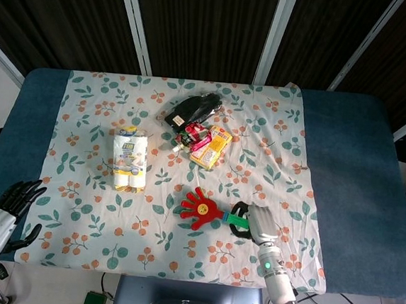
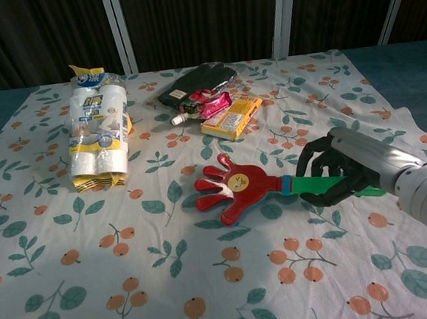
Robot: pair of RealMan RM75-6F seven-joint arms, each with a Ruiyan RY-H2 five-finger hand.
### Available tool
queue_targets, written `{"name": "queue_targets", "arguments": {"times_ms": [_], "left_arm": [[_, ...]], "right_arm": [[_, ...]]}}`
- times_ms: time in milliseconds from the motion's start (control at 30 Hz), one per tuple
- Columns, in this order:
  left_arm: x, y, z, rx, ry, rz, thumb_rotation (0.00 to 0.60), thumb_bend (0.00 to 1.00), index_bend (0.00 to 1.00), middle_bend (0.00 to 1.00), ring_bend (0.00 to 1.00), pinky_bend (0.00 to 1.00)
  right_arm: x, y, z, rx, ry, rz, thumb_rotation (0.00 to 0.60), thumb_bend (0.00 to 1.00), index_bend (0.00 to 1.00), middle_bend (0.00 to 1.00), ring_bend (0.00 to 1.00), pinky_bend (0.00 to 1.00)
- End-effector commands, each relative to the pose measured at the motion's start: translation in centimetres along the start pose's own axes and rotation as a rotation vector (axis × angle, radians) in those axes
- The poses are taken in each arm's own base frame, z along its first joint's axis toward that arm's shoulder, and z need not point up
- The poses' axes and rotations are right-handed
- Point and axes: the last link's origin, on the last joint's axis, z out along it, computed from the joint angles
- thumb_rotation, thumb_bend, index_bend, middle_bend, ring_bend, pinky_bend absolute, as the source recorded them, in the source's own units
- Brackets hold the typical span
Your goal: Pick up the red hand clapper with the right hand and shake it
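Note:
The red hand clapper [image 1: 199, 210] [image 2: 233, 189] has a yellow face on its red palm and a green handle [image 2: 315, 185]. My right hand [image 1: 256, 223] [image 2: 345, 167] grips that handle, fingers curled round it. The clapper's red end hovers slightly above the cloth, casting a shadow beneath it in the chest view. My left hand [image 1: 6, 209] hangs off the table's near left corner, fingers spread, holding nothing; the chest view does not show it.
A floral cloth [image 1: 92, 114] covers the blue table [image 1: 351, 165]. A pack of white and yellow rolls [image 1: 130, 158] [image 2: 97, 132] lies left of centre. A black pouch [image 1: 192, 108], a pink packet [image 1: 194, 131] and a yellow snack box [image 1: 211, 146] lie at the back.

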Motion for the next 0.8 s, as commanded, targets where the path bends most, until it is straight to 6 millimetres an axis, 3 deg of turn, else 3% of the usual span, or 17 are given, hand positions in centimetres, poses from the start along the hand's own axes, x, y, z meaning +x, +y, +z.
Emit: {"name": "queue_targets", "arguments": {"times_ms": [33,300,533,667,800], "left_arm": [[0.0,0.0,0.0,0.002,0.000,0.002,0.600,0.44,0.00,0.00,0.00,0.07],[-0.3,-0.1,0.4,0.016,-0.009,0.017,0.600,0.44,0.00,0.00,0.00,0.07],[-0.7,0.0,0.6,0.027,-0.020,0.029,0.600,0.44,0.00,0.00,0.00,0.07],[-0.8,-0.1,0.8,0.037,-0.025,0.033,0.600,0.44,0.00,0.00,0.00,0.07],[-0.8,-0.1,0.9,0.044,-0.026,0.034,0.600,0.44,0.00,0.00,0.00,0.07]], "right_arm": [[0.2,-0.2,-0.2,-0.007,-0.060,0.161,0.600,0.53,0.85,0.77,0.81,0.88],[2.4,-1.1,-1.2,0.132,-0.122,0.450,0.600,0.55,0.81,0.79,0.84,0.92],[7.1,-3.3,-3.9,0.480,-0.164,0.772,0.600,0.59,0.80,0.80,0.87,0.95],[9.6,-2.5,-5.6,0.604,-0.117,0.922,0.600,0.62,0.79,0.80,0.87,0.96],[11.7,-1.6,-6.7,0.707,0.049,1.063,0.600,0.62,0.78,0.80,0.88,0.98]]}}
